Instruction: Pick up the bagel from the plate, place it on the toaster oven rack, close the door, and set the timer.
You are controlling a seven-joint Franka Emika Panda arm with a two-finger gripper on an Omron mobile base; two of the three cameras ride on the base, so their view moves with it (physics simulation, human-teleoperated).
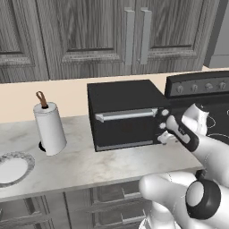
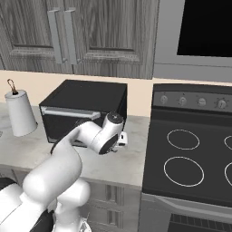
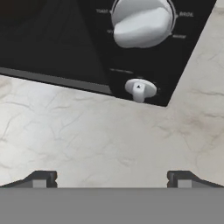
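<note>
Door point(image 1: 127, 126) is up and shut on the black toaster oven point(image 1: 125, 114), mid-counter against the back wall. Gripper point(image 3: 111, 179) hangs before its right-hand knobs point(image 3: 139, 89), jaws spread wide, pinching nothing. Plate point(image 1: 13, 167) sits at the counter's point(image 1: 85, 163) left edge.

the toaster oven point(image 1: 123, 114) has a matt black shell, and its door point(image 1: 127, 127) is a smooth dark panel with a brushed silver metal bar handle point(image 1: 126, 115). its knobs point(image 3: 141, 22) look like smooth, pale grey plastic with a soft sheen. the counter point(image 1: 85, 163) is polished pale marble with faint grey veins. the cupboards point(image 1: 89, 33) above are grey wood with a clear grain and satin metal pulls. the paper towel roll point(image 1: 50, 127) is matt white paper. the plate point(image 1: 12, 169) is smooth white with a speckled grey rim. the stove top point(image 2: 195, 154) is glossy black glass.
</note>
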